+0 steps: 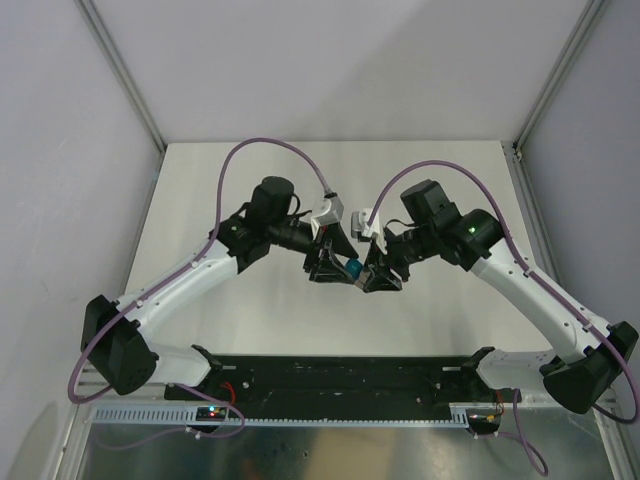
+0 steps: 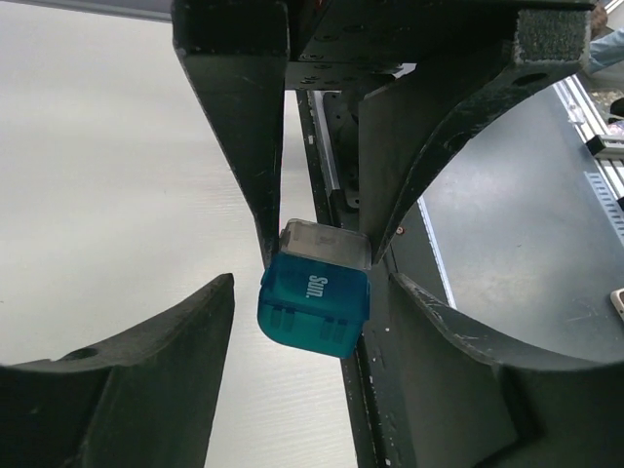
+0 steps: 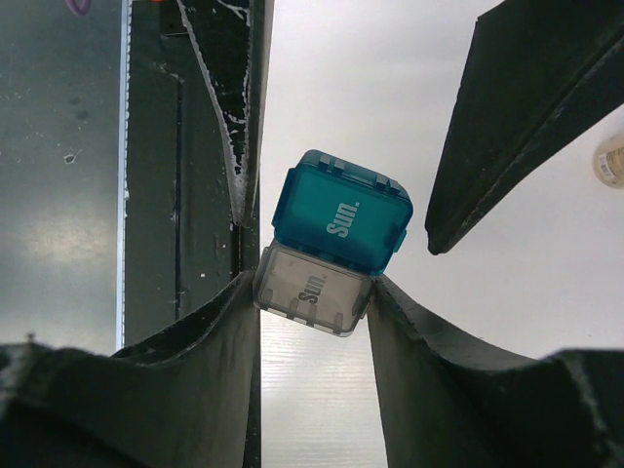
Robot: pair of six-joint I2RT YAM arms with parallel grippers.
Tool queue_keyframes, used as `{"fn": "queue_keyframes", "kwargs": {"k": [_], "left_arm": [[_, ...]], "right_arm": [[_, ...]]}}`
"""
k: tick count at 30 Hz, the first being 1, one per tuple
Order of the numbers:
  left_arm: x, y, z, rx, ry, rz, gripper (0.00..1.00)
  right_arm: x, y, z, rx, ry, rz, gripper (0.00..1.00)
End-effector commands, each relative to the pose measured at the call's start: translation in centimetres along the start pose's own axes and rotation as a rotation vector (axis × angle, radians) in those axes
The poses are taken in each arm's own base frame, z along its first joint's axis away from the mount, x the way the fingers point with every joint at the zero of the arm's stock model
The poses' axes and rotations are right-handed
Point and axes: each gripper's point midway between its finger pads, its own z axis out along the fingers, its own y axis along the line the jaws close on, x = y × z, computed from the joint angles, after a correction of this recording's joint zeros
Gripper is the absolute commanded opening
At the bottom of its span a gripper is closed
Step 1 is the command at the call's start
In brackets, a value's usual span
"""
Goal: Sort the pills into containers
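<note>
Step in hand, judged: opening the pill box with both arms, ahead of any sorting. No pills show in any view.

The teal box [image 3: 341, 214] is held up off the table [image 1: 300, 180], mid-table between the two arms.

The right claw [image 1: 375, 274] is clenched on the box's grey compartment [image 3: 312, 291], one finger on each side of it. The teal body sticks out past the fingertips.

The left claw [image 1: 330, 266] is released. Its jaws straddle the teal body: one finger is at or almost at the box edge, the other stands clear with a visible gap. It has no grip yet.

Next move, judged: the left claw needs to pinch the teal body squarely while the right keeps hold of the grey compartment. The two then need to pull or hinge apart. The box is small and smooth, so it is likely to slip or twist if the pinch lands off-centre.

Writing: "Sun." in white on the teal body, readable in both wrist views. "Sun." also appears on the grey compartment in the right wrist view. No brand is visible.

A small pale object [image 3: 609, 161] lies on the table at the edge of the right wrist view, too cropped to identify. The amber vial cannot be made out.
</note>
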Motion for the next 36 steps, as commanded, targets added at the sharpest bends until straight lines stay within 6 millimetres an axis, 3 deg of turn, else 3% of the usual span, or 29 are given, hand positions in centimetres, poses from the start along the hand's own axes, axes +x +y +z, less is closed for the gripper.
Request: {"fn": "queue_keyframes", "kwargs": {"k": [1,12,17,25,31,36], "left_arm": [[-2.1,-0.4,-0.1,-0.005,-0.025,0.079,0.65],[-2.6,-0.5,-0.3,-0.025,-0.031,0.129,0.35],[-3.1,-1.1,-0.2,-0.03,-0.035,0.172,0.33],[-3.4,-1.8,0.1,-0.029,-0.032,0.201,0.39],[-3.3,-2.1,0.5,-0.022,-0.02,0.222,0.2],[-2.9,-2.1,0.6,-0.049,-0.006,0.244,0.12]], "right_arm": [[-1.5,0.4,-0.9,0.01,-0.039,-0.047,0.08],[-0.6,0.2,-0.2,-0.039,-0.068,0.049,0.02],[-0.2,0.3,0.1,-0.07,-0.065,0.095,0.0],[0.4,-0.5,0.6,-0.069,-0.051,0.158,0.0],[0.5,-0.8,0.9,-0.087,-0.056,0.203,0.0],[0.6,-1.0,0.9,-0.104,-0.07,0.238,0.0]]}}
